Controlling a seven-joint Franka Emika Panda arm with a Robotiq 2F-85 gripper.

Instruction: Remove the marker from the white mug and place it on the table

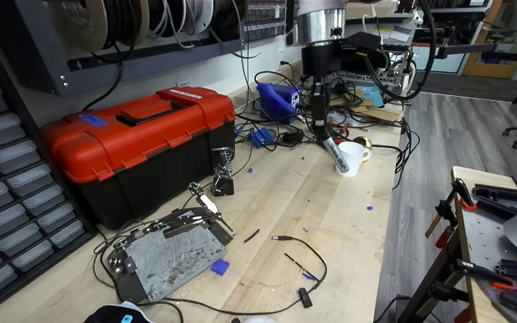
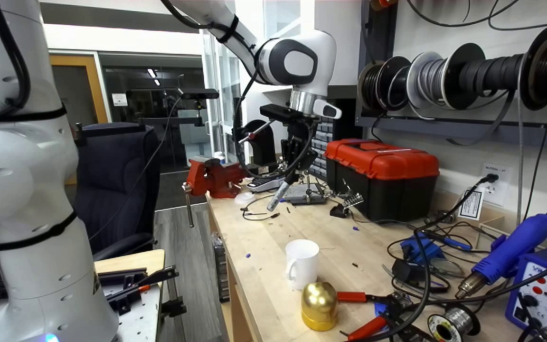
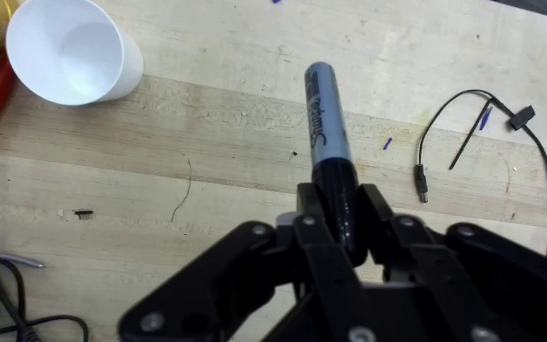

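While the marker (image 3: 331,142) is slanting downward above the table (image 1: 352,242), its black end is being held by the gripper (image 3: 340,194), whose fingers are flanking it closely on both sides. The lettered grey barrel is pointing away from the fingers, apart from the white mug (image 2: 303,261). This mug is standing upright, its handle showing in both exterior views. Just beside it a gold container (image 2: 319,306) is resting, with red tool handles (image 2: 352,297) lying near. Farther off, a red-lidded toolbox (image 1: 151,148) is occupying the same surface.
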